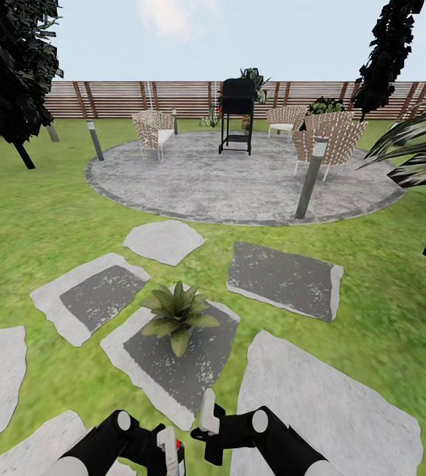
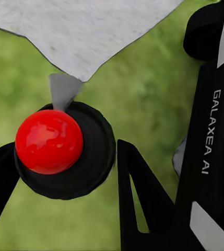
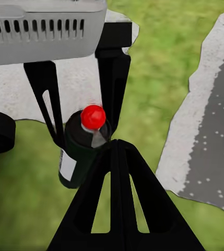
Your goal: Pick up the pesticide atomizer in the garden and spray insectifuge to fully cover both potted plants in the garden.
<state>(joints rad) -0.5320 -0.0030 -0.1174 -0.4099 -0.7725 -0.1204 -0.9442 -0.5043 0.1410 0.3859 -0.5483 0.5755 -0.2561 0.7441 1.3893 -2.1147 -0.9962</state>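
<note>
Just short of the potted plant (image 1: 176,312) on its stepping stone (image 1: 173,370), the left tool (image 2: 65,157) grips the red-capped sprayer (image 2: 49,141), the right tool (image 3: 119,144) sits closed and empty beside it, so pickup looks done and spraying remains.

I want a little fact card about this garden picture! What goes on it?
Place: lawn with grey stepping stones and a round patio
Nearest plant: potted plant on a stone, ahead of the arms
Left gripper: shut on a red-topped sprayer
Right gripper: beside the sprayer, jaws unclear
Patio things: grill, wicker chairs
Behind: wooden fence
</note>
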